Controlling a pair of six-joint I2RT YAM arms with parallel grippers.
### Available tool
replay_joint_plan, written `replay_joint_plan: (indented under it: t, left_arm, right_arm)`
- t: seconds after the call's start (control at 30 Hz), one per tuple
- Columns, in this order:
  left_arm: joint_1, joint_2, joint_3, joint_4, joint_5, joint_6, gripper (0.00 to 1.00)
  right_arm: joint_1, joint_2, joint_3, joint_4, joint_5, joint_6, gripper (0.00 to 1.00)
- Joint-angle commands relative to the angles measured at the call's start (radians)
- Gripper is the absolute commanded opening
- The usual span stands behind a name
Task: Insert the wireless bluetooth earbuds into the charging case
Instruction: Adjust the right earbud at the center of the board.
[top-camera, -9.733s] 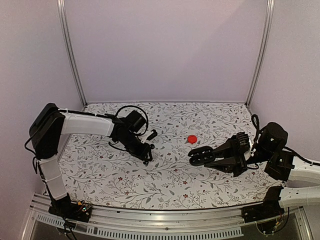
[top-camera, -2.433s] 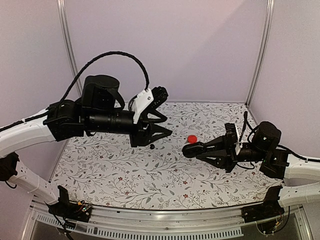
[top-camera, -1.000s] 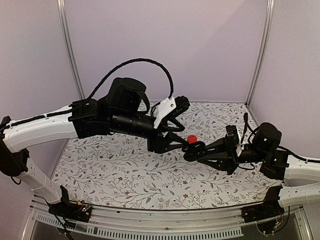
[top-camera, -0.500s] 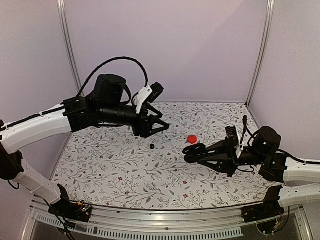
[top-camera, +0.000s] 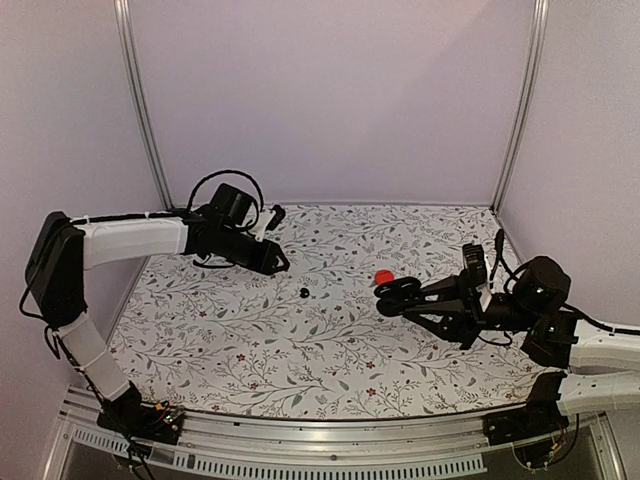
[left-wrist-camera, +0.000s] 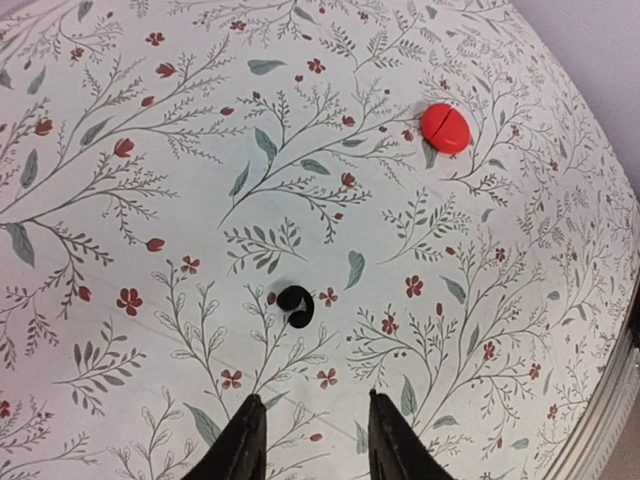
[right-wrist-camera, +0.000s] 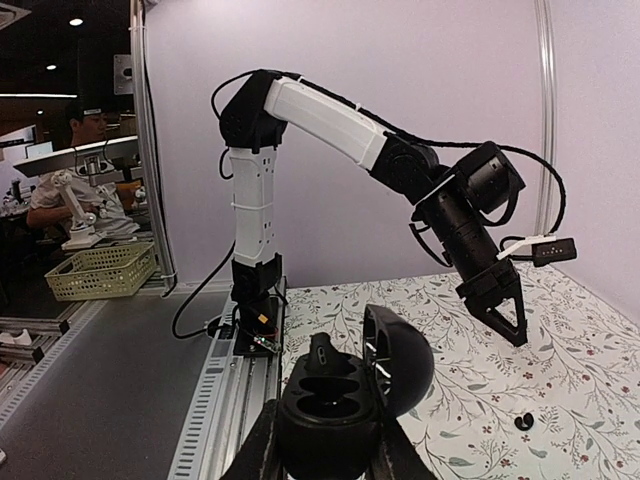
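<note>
1. Charging case (right-wrist-camera: 335, 415), a small glossy black oval shell, is clamped between the two fingers of the right gripper (right-wrist-camera: 328, 432). Its hinged lid (right-wrist-camera: 398, 368) stands open on the far side of the fingers.
2. Inside the charging case, a dark rounded piece (right-wrist-camera: 321, 352) stands up in one well. It looks like a bud, but I cannot tell for sure.
3. One tiny black rounded earbud (left-wrist-camera: 296, 304) lies on the flower-patterned table (left-wrist-camera: 120, 250), just ahead of the left gripper (left-wrist-camera: 315, 403), in line with the gap between its fingertips and not touching them.
4. The left gripper is spread apart and holds nothing.
5. A flat red round disc (left-wrist-camera: 445, 128) lies further ahead of the left gripper, to its right. In the top view it is just beyond the tip of the right gripper.
</note>
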Motion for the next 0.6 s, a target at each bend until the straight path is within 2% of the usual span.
replay_joint_plan:
  t: [0.0, 0.27, 0.43, 0.57]
  left_arm:
    - [-0.06, 0.1, 0.079, -0.036, -0.013, 0.044, 0.33]
    - [-0.121, 0.358, 0.315, -0.208, -0.07, 0.041, 0.3]
    - [-0.134, 0.399, 0.361, -0.234, -0.128, 0.066, 0.31]
    - [-0.124, 0.435, 0.436, -0.291, -0.117, 0.185, 0.37]
  right_arm:
    - [-0.01, -0.01, -0.015, 0.025, 0.012, 0.016, 0.0]
    - [-0.01, 0.003, -0.008, 0.011, -0.022, 0.0, 0.0]
    - [-0.011, -0.006, -0.008, -0.008, -0.057, -0.045, 0.0]
    - [-0.01, -0.001, -0.006, -0.005, -0.092, -0.06, 0.0]
